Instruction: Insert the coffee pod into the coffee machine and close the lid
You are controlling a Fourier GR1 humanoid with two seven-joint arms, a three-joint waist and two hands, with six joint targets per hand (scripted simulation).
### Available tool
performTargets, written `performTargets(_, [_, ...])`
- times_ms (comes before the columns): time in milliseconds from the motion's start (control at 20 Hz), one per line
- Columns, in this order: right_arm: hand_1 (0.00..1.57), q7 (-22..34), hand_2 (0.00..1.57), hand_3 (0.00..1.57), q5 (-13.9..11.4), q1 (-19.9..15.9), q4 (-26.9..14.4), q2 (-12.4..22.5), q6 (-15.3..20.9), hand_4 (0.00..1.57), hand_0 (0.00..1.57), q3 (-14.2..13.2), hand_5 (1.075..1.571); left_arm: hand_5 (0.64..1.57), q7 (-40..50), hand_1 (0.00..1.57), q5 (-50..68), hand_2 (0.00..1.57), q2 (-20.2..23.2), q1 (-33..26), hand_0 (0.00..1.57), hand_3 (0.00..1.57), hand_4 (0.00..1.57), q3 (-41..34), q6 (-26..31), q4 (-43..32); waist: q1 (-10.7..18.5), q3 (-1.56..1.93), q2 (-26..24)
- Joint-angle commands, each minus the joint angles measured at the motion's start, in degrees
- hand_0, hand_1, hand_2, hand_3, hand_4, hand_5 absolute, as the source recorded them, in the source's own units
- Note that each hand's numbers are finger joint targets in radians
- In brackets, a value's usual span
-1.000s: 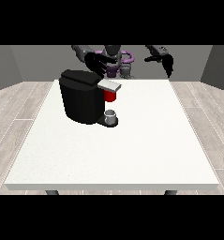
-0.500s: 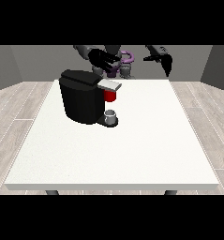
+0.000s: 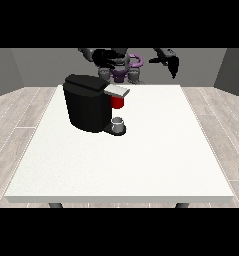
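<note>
Two black hands show at the far edge of the table (image 3: 141, 165), both raised above it and touching nothing. The hand at the view's left (image 3: 107, 58) hangs above and just behind the coffee machine (image 3: 88, 102), and against the dark robot body its fingers are too small to read, so whether it is open or curled cannot be told. The hand at the view's right (image 3: 170, 61) is held well apart from the machine, over the far right corner, fingers drooping downward and relaxed, holding nothing. The robot's trunk is cut off by the top of the view. The black coffee machine stands on the left half of the tabletop, nearer the far edge than the near one. Its grey lid (image 3: 117, 90) lies flat and low over a red part (image 3: 118, 102) at the machine's front; whether that red part is the coffee pod cannot be made out. A small grey cup (image 3: 118, 123) sits on the machine's base, directly below the red part, its inside hidden.
</note>
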State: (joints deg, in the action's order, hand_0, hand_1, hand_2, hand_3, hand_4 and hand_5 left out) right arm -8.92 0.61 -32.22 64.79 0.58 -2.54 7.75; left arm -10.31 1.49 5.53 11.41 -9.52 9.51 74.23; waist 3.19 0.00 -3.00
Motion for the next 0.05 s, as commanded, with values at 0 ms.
performTargets(0, [0.00, -2.3, 0.00, 0.00, 4.1, 9.9, 4.7, -0.5, 2.0, 0.16, 0.00, 4.5, 1.571, 1.571, -1.6, 0.00, -0.2, 0.00, 0.3, -1.0, 0.00, 0.00, 0.19, -1.6, -1.4, -2.7, -5.1, 0.00, -2.9])
